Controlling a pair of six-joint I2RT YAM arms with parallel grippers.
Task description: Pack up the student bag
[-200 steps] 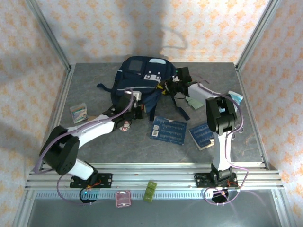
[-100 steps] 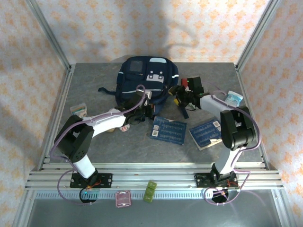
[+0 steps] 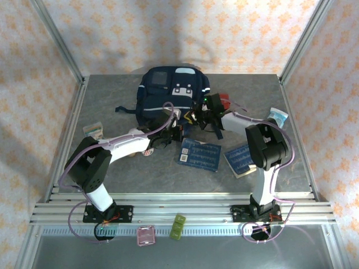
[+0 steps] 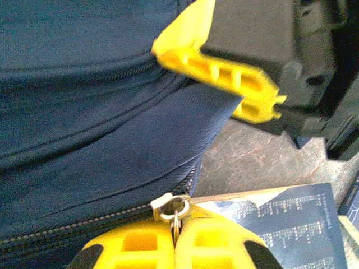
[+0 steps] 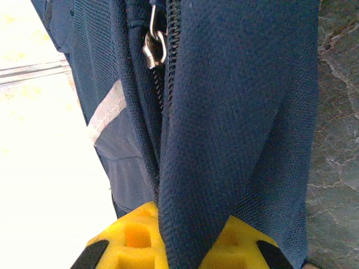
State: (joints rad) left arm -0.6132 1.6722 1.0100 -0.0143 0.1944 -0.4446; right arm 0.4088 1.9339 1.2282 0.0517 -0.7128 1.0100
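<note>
- The large navy-blue fabric student bag [image 3: 168, 92] lies at the far middle of the grey stone-patterned table [image 3: 112, 165]. Its grey-white buckled patches face up, and dark straps trail out on both sides.
- The left gripper [image 3: 175, 122] reaches the bag's near edge. In the left wrist view its yellow fingers [image 4: 134, 246] are pressed together on the small metal zip pull [image 4: 174, 208], whose ring sits right at the fingertips (the zip beside it looks closed along its visible length).
- The right gripper [image 3: 199, 115] is at the bag's near right corner, close beside the left one. One of its yellow fingers [image 4: 224, 78] lies against the navy cloth in the left wrist view.
- In the right wrist view, the right gripper [image 5: 188, 249] is clenched on a fold of the bag's navy fabric [image 5: 235, 112], which rises taut from between the yellow pads.
- A second silver zip slider [image 5: 153, 47] hangs higher on that fold, with a pale grey-white stripe [image 5: 106, 115] on the panel to its left.
- A flat blue patterned book [image 3: 200, 154] lies on the table just nearer than both grippers; its corner also shows under the left fingers [image 4: 291, 224].
- Another blue book [image 3: 240, 159] lies to the right of the first, near the right arm.
</note>
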